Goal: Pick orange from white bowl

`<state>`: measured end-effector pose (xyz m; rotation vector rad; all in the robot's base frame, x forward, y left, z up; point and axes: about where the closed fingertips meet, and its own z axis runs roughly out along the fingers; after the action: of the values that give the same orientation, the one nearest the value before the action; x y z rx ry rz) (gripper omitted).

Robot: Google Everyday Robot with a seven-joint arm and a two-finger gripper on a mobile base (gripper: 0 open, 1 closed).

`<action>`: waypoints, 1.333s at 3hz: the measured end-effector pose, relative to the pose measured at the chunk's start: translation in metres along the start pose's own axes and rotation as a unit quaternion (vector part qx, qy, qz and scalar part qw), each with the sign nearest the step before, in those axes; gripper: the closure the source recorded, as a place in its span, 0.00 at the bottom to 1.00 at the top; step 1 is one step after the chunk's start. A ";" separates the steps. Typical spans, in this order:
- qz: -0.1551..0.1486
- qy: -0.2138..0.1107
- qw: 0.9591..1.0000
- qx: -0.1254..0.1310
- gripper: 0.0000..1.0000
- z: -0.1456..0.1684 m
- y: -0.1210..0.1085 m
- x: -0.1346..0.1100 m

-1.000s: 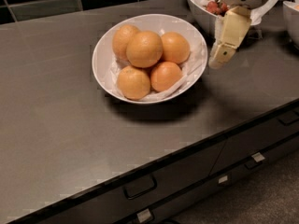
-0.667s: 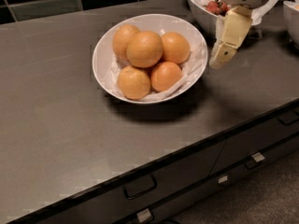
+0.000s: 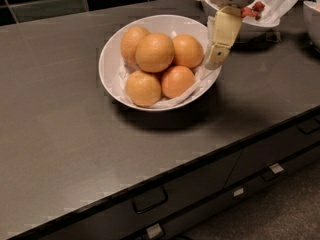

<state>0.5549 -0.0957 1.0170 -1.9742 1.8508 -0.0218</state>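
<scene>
The white bowl [image 3: 111, 74], wide, shallow and lined with crinkled white paper, sits on the dark counter and holds several oranges. The largest orange [image 3: 155, 52] lies on top in the middle of the pile, pale yellow-orange and dimpled. Two smaller, redder ones lie at the front. My gripper [image 3: 216, 59] hangs down from the top right, cream-coloured, its tip at the bowl's right rim beside the right-hand fruit. It holds nothing that I can see.
A deeper white bowl with red berries and paper [image 3: 260, 14] stands behind the gripper. Another white container [image 3: 312, 19] is at the right edge. The counter's front edge [image 3: 200, 159] runs diagonally above drawers with handles. Black tiles line the back.
My gripper has moved left, from beside the bowl's right side to over its right rim. The bowl and oranges have not moved.
</scene>
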 end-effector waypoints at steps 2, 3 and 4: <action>-0.027 -0.009 1.000 -0.009 0.00 0.026 -0.010 -0.022; -0.027 -0.009 1.000 -0.009 0.00 0.026 -0.010 -0.022; -0.039 -0.010 0.999 -0.007 0.00 0.031 -0.011 -0.033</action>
<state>0.5708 -0.0551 1.0018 -2.0482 1.7657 -0.0135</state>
